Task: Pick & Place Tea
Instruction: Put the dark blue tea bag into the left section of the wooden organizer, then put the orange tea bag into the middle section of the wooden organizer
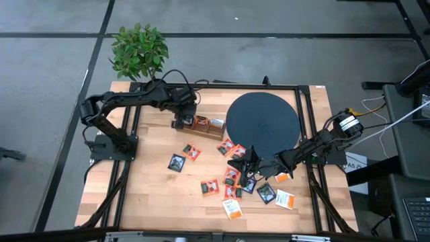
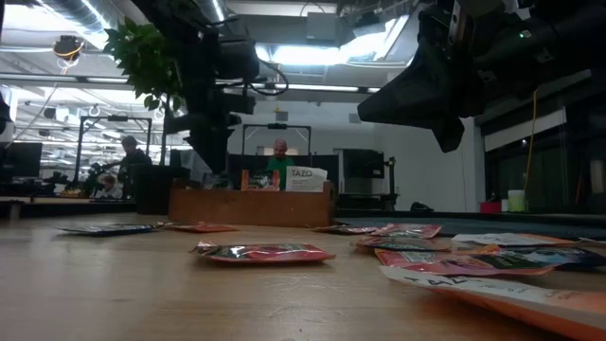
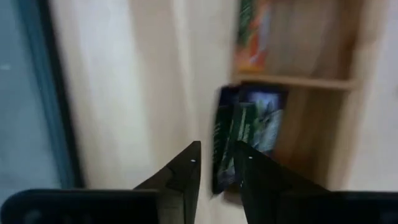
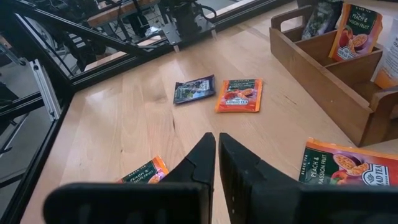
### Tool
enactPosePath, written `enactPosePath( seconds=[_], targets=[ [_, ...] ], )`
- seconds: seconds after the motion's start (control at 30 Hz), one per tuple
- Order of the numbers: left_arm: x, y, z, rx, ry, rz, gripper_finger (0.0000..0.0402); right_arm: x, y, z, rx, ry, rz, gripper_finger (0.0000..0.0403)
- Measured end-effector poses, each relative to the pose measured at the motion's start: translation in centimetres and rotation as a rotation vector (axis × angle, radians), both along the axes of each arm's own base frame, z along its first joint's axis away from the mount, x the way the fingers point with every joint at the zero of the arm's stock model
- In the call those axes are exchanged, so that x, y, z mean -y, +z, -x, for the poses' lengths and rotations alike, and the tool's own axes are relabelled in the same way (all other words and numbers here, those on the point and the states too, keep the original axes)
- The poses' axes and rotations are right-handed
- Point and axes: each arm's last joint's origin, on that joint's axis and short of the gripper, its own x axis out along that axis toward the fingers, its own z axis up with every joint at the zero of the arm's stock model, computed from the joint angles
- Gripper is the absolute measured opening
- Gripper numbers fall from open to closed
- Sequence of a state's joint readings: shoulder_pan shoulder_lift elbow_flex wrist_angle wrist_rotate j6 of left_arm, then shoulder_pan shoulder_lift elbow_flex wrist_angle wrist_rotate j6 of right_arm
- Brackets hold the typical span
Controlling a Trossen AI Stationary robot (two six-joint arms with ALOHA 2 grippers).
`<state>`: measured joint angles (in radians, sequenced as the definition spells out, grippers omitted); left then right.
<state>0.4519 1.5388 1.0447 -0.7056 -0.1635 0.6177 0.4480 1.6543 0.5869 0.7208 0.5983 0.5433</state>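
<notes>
You can read "TAZO" on a white sachet (image 2: 307, 177) that stands in the wooden tray (image 1: 205, 126) at the far side of the table (image 1: 148, 188), and in the right wrist view "PEACH & PASSION FRUIT" on a red-orange sachet (image 4: 354, 32) standing in a tray compartment, and the same words on another one (image 4: 345, 168) lying flat close to the right gripper (image 4: 216, 146). In the high view you can count about twelve loose tea sachets on the wood: two to the left, one dark (image 1: 177, 163) and one red-orange (image 1: 191, 152), and the others in a cluster near the big black disc (image 1: 262, 124), with two white and orange ones (image 1: 232, 208) at the near edge. The left gripper (image 3: 216, 163) is over the left end of the tray; its fingers are a little spread, and a dark green sachet (image 3: 245, 134) stands in the compartment just beyond them; you cannot tell if they touch it. The right gripper hovers over the cluster with fingers pressed together and holds nothing. A plant (image 1: 138, 51) stands beyond the far left corner. In the low view two persons (image 2: 278, 156) show in the room behind
</notes>
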Motion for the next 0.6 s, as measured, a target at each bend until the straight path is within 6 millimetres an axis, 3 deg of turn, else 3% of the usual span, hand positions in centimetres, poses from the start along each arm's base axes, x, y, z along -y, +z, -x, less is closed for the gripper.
enactPosePath(
  seconds=[0.33, 0.6],
  targets=[
    [0.8, 1.2, 0.1, 0.034, -0.038, -0.037, 0.0093, 0.0, 0.0, 0.0, -0.005, 0.0, 0.002, 0.0026],
    [1.7, 4.5, 0.1, 0.127, -0.065, -0.095, 0.009, 0.0, -0.1, 0.0, -0.008, 0.001, 0.006, 0.0026]
  ],
)
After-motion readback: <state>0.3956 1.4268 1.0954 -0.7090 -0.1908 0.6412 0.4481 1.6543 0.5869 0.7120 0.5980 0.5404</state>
